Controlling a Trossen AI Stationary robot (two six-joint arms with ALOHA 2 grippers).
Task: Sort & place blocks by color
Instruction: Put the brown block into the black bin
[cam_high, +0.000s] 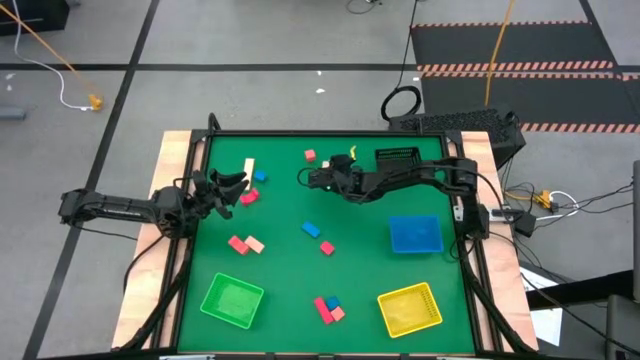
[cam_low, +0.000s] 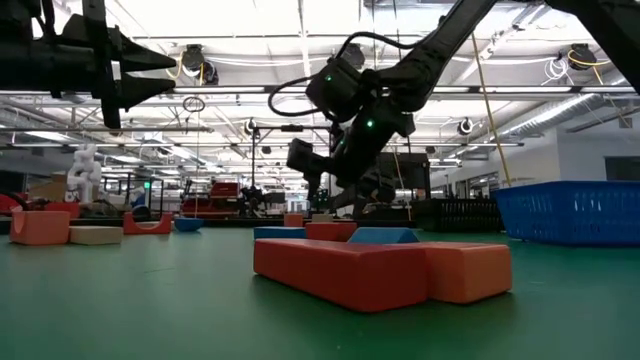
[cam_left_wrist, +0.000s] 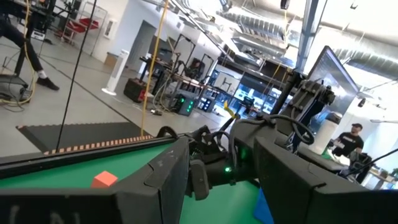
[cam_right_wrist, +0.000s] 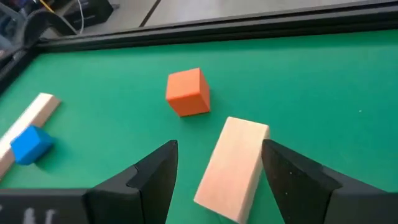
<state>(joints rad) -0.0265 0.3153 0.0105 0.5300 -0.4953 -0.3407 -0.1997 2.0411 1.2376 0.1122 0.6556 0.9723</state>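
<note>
Risk sits with the right gripper (cam_right_wrist: 214, 180): its jaws stand apart near a cream bar (cam_right_wrist: 231, 168) on the tabletop (cam_right_wrist: 323, 81); closing off-centre could twist it askew.

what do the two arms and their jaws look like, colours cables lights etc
Both arms are black, built of slim jointed links. The left arm ends in the left gripper, the right arm in the right gripper. Each gripper has two flat, dark, wedge-shaped jaws. Black cables loop along the right arm in the low view, where small green lights glow on its wrist housing. A yellow tag or cable sits near the right wrist.
</note>
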